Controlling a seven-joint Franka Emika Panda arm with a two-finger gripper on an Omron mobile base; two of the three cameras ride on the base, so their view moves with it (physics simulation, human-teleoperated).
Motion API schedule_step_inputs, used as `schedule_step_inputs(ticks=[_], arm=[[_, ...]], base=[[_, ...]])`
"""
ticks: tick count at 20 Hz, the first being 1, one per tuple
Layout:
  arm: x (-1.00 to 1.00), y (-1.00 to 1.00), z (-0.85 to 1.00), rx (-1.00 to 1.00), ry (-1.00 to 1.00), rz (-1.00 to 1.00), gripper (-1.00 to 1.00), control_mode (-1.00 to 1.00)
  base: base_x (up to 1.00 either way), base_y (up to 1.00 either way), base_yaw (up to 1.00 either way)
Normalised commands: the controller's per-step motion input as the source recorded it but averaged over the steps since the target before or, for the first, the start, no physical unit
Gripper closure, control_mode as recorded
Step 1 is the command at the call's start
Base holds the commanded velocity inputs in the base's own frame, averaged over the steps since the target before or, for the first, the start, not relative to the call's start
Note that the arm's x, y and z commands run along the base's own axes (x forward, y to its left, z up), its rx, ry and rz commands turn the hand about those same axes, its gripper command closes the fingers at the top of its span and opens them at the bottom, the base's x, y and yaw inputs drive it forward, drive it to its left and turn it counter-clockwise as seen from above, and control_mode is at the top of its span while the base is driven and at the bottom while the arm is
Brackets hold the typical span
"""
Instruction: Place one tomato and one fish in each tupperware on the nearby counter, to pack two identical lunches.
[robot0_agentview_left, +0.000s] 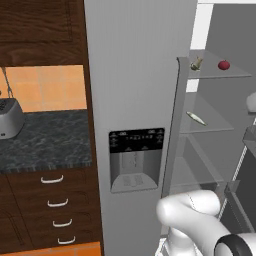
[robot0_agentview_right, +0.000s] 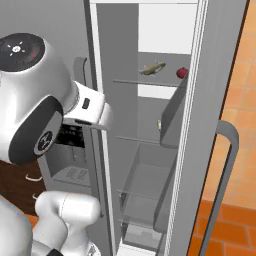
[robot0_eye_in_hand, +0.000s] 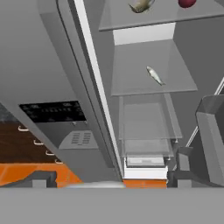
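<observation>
Fridge (robot0_agentview_left: 135, 75) stands open before me, gripper (robot0_eye_in_hand: 109, 177) spread wide and holding nothing, aimed at the glass shelves. Tomato (robot0_agentview_left: 223, 65) sits on the top shelf beside one fish (robot0_agentview_left: 196, 63); a second fish (robot0_agentview_left: 196, 118) lies one shelf down. Counter (robot0_agentview_left: 45, 140) with toaster (robot0_agentview_left: 9, 117) lies left.

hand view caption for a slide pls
Open gripper faces the open fridge: fish on middle shelf, tomato above.
</observation>
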Motion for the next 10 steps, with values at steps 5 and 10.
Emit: schedule_step_inputs(ticks=[5, 10], arm=[[0.87, -0.04, 0.82, -0.05, 0.01, -0.07, -1.0, -1.0], [0.77, -0.73, -0.21, 0.13, 0.03, -0.08, -1.0, -1.0]], base=[[0.0, 0.0, 0.0], [0.0, 0.0, 0.0]])
